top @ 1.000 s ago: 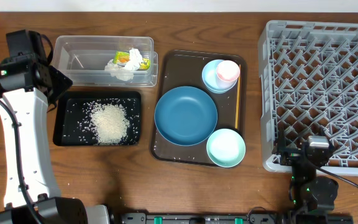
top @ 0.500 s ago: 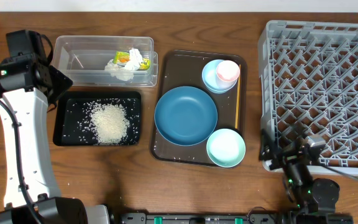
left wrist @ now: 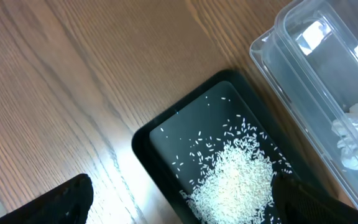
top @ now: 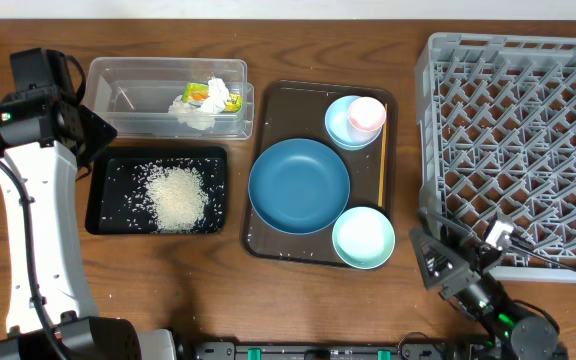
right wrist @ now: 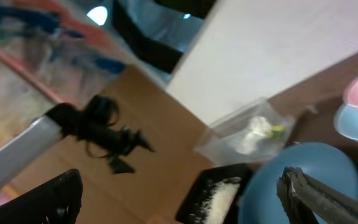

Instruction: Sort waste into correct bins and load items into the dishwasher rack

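Overhead: waste looks sorted, rice (top: 176,195) in black tray (top: 96,205), tissue (top: 200,110) in clear tub (top: 133,95). Dishes wait on brown tray (top: 268,110); rack (top: 528,130) holds none yet. Loading starts: right gripper (top: 430,262) must reach mint bowl (top: 363,238). L wrist: left gripper (left wrist: 185,208) fingers spread over rice. R wrist, blurry: fingers prob. spread, facing dark blue bowl (right wrist: 309,168). Vs earlier, right arm swung off rack corner toward tray.

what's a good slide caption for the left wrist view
Open left pincer framing the black tray of loose rice, clear tub with crumpled tissue at right
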You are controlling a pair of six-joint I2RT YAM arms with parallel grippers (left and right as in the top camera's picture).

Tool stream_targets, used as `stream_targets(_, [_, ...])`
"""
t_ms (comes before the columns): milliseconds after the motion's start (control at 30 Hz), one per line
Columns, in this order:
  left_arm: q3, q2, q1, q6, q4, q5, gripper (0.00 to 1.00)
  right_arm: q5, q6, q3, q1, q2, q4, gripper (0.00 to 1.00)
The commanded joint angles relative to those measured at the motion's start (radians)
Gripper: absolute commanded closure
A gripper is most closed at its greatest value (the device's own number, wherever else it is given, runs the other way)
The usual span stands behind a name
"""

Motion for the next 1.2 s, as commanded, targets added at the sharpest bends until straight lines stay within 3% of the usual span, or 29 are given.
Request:
stream_targets(0, [0.003,0.002,0.004,-0.008,-0.003,-0.002,0.06,-0.043,0.049,0.055,-0.006,0.001,-0.006,0.01])
stream_targets(200, [0.003,0.002,0.004,-0.008,-0.003,-0.002,0.07,-0.089,-0.068,0.213,-0.006,0.093,-0.105,0.01])
stream_targets(333, [0.003,0.002,0.004,-0.008,-0.003,-0.002,0.06,-0.148,-0.258,0.381,-0.006,0.256,-0.307,0.01])
stream_targets(500, [0.003,0.002,0.004,-0.008,-0.003,-0.002,0.07,-0.178,-0.606,0.635,0.025,0.523,-0.599,0.01])
stream_targets(567, [0.003,0.002,0.004,-0.008,-0.003,-0.002,0.06,-0.111,-0.768,0.757,0.068,0.623,-0.786,0.01])
stream_targets(667, [0.003,0.002,0.004,-0.008,-0.003,-0.002,0.07,0.219,-0.905,0.929,0.185,0.75,-1.053,0.01])
stream_targets(767, [0.003,0.002,0.004,-0.008,-0.003,-0.002,0.06,0.564,-0.94,1.048,0.357,0.856,-1.211,0.01])
stream_targets(833, [0.003,0.002,0.004,-0.008,-0.003,-0.002,0.07,0.669,-0.94,1.094,0.47,0.912,-1.266,0.01])
stream_targets(967, [0.003,0.002,0.004,-0.008,-0.003,-0.002,0.07,0.776,-0.883,1.117,0.687,1.039,-1.27,0.01])
stream_targets(1167, [0.003,0.002,0.004,-0.008,-0.003,-0.002,0.07,0.896,-0.826,1.117,0.837,1.269,-1.281,0.01])
